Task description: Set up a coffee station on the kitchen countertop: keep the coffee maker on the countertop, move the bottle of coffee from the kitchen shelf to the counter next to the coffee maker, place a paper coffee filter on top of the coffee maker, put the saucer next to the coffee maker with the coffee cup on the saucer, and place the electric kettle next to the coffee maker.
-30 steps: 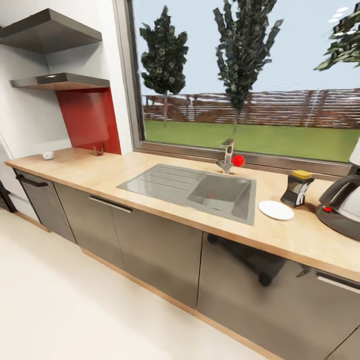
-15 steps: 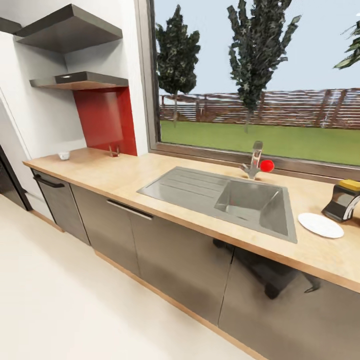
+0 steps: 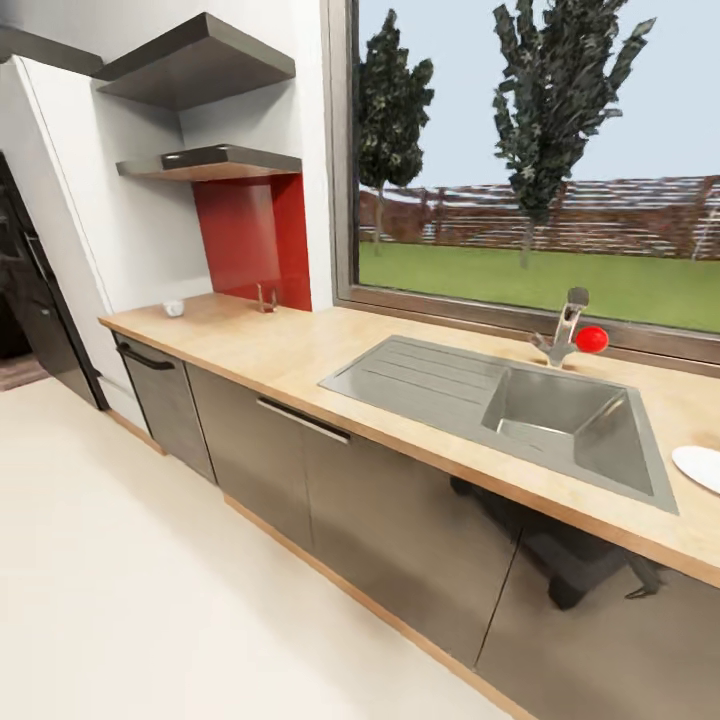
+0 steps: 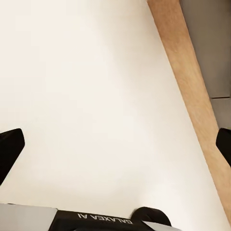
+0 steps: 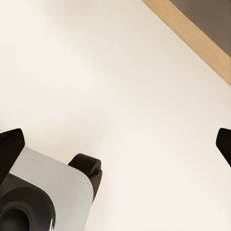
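On the tabletop (image 3: 300,350), in the head view, the saucer (image 3: 700,466) is seen lying flat at the right edge, a small white cup (image 3: 174,308) far left beneath 2 shelves (image 3: 215,160); most steps are judged undone.
In both wrist views, each pincer (image 4: 115,144) (image 5: 115,144) is seen spread wide over floor, released.

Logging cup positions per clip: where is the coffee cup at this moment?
In the head view the coffee cup sits on the countertop at its far left end, below the shelves, left of the red wall panel.
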Tool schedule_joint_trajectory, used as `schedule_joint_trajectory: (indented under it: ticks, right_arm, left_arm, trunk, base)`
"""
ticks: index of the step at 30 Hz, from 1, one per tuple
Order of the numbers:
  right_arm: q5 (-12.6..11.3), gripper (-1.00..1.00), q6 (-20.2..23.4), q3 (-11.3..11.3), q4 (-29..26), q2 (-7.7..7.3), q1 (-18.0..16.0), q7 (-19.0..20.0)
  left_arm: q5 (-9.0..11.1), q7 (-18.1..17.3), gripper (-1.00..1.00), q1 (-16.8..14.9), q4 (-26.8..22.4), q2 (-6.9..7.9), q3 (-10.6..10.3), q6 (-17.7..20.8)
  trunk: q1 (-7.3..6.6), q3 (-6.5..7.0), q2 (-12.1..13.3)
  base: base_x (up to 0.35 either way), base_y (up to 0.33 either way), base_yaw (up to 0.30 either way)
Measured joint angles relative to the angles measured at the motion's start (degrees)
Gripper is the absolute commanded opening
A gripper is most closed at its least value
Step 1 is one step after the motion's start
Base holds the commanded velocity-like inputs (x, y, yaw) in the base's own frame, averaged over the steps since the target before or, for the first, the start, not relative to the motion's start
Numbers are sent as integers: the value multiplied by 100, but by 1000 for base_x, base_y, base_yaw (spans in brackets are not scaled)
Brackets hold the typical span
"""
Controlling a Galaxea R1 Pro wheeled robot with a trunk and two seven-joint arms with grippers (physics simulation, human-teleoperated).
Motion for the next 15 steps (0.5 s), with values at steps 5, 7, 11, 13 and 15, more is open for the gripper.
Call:
schedule_joint_trajectory:
  ticks: [5, 7, 11, 13, 15]
  right_arm:
    - [4, 100, 0, 0, -1, 6, -1, 0]
    - [7, 100, 0, 0, -1, 8, -1, -2]
    - [7, 100, 0, 0, 0, 12, -1, -60]
    - [7, 100, 1, 0, 0, 19, -1, -143]
    - [8, 100, 1, 0, 0, 29, -1, -274]
  left_arm:
    - [0, 0, 100, 2, 0, 1, 0, 0]
    - [0, 0, 100, 2, 0, 2, 0, 0]
    - [0, 0, 100, 2, 0, 2, 0, 0]
    - [0, 0, 100, 2, 0, 0, 0, 0]
    - [0, 0, 100, 2, 0, 0, 0, 0]
  trunk:
    - [0, 0, 0]
    - [0, 0, 0]
    - [0, 0, 0]
    - [0, 0, 0]
    - [0, 0, 0]
  base:
    - [0, 1, 269]
    - [0, 0, 269]
    - [0, 0, 270]
    - [0, 0, 270]
    - [0, 0, 270]
